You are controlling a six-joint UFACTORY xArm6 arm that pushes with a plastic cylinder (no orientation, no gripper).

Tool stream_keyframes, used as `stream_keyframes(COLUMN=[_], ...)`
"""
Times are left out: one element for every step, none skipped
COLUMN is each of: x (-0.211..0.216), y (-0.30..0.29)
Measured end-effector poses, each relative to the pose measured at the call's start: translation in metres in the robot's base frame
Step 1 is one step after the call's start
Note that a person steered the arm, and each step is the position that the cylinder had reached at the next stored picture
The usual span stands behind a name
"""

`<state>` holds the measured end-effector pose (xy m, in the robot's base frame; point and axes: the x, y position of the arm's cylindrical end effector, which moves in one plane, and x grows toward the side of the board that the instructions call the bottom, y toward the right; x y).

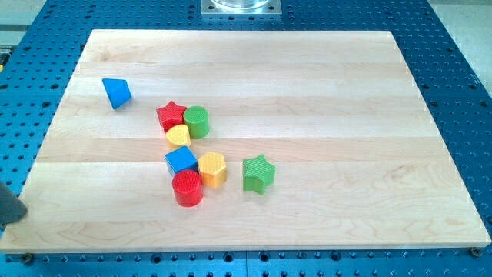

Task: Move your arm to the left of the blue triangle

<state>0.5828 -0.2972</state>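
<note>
The blue triangle (pixel 117 93) lies alone in the upper left part of the wooden board (pixel 323 77). A dark rod shows at the view's left edge, low down, just off the board's lower left side. My tip (pixel 22 213) is far below and to the left of the blue triangle and touches no block.
A cluster sits left of the board's centre: red star (pixel 171 115), green cylinder (pixel 197 121), yellow heart (pixel 177 137), blue cube (pixel 181 160), yellow hexagon (pixel 212 168), red cylinder (pixel 187 188). A green star (pixel 258 173) stands to their right. A metal mount (pixel 241 7) is at the top.
</note>
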Motion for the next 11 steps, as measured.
stream_keyframes(x=[0.000,-0.032,-0.052,-0.052,-0.100,-0.138,-0.138,-0.138,-0.147,-0.194,-0.235], y=[0.007,0.018,-0.007,-0.007,-0.007,-0.008,-0.008,-0.008,-0.008,0.001,0.012])
